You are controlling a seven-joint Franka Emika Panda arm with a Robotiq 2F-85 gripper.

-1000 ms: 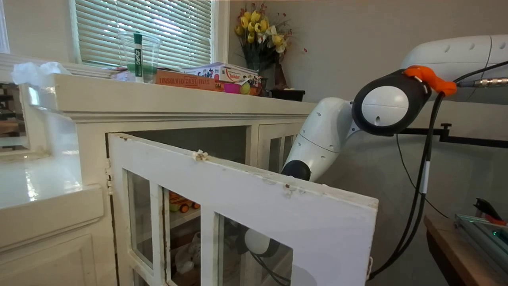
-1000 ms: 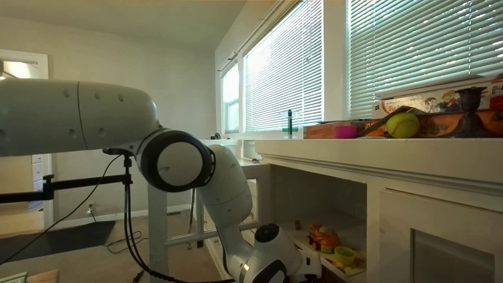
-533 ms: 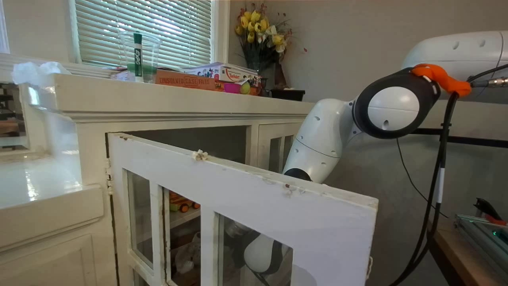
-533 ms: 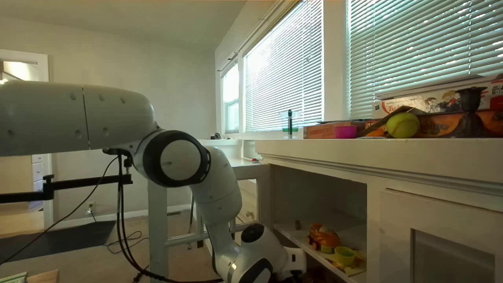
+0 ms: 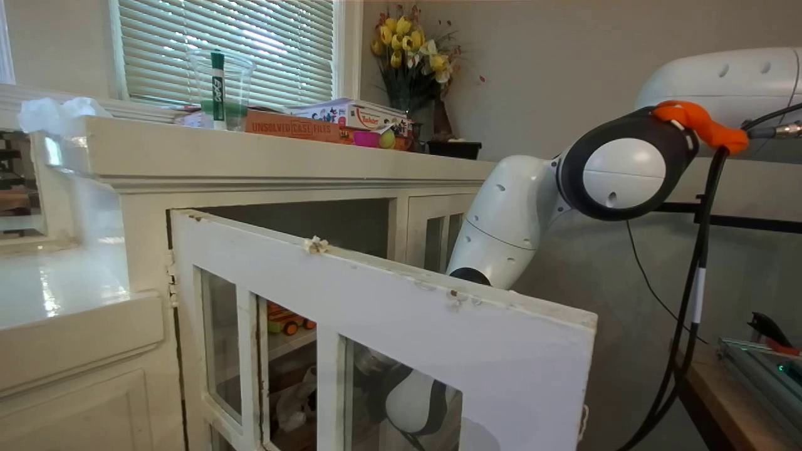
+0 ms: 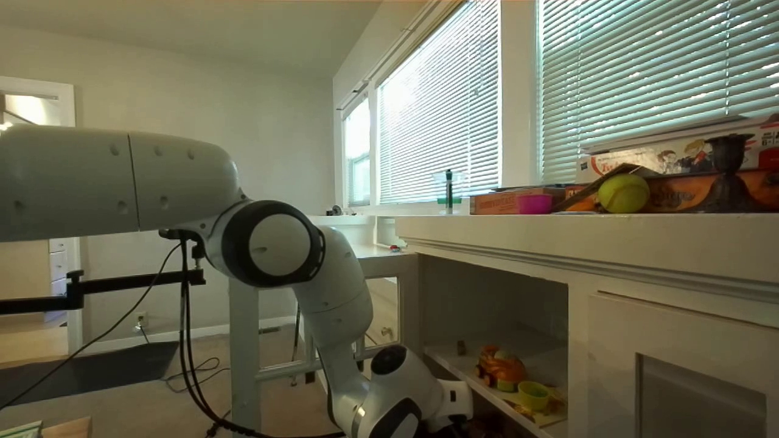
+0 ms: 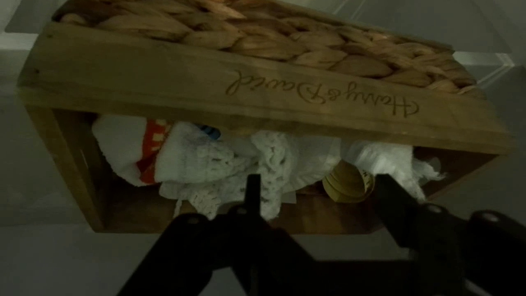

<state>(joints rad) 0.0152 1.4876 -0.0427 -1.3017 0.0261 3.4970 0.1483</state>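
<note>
My gripper [image 7: 316,181] stands open in the wrist view, its dark fingers wide apart with nothing held between them. Beyond the fingertips lies a wooden box [image 7: 164,74] with woven sides and upside-down lettering. Inside it are a white knitted cloth [image 7: 271,164], a white cloth with a red band [image 7: 151,152] and a fringed white cloth [image 7: 384,160]. A coiled yellow strip [image 7: 345,183] with printed marks shows between the fingertips, nearer the right-hand one. Whether either finger touches the contents cannot be told. In both exterior views the fingers are hidden or out of frame.
The white cabinet door [image 5: 388,282] stands open beside the arm. On the cabinet shelf [image 6: 450,359] sit an orange toy car [image 6: 500,368] and a yellow-green cup [image 6: 534,395]. Boxes, a tennis ball [image 6: 624,193] and a clear cup with a marker [image 5: 218,91] stand on the cabinet top.
Over the first half second the arm drew back from the cabinet, its wrist shifting left in an exterior view. Since then it has hardly moved. The door and shelf things stay put.
</note>
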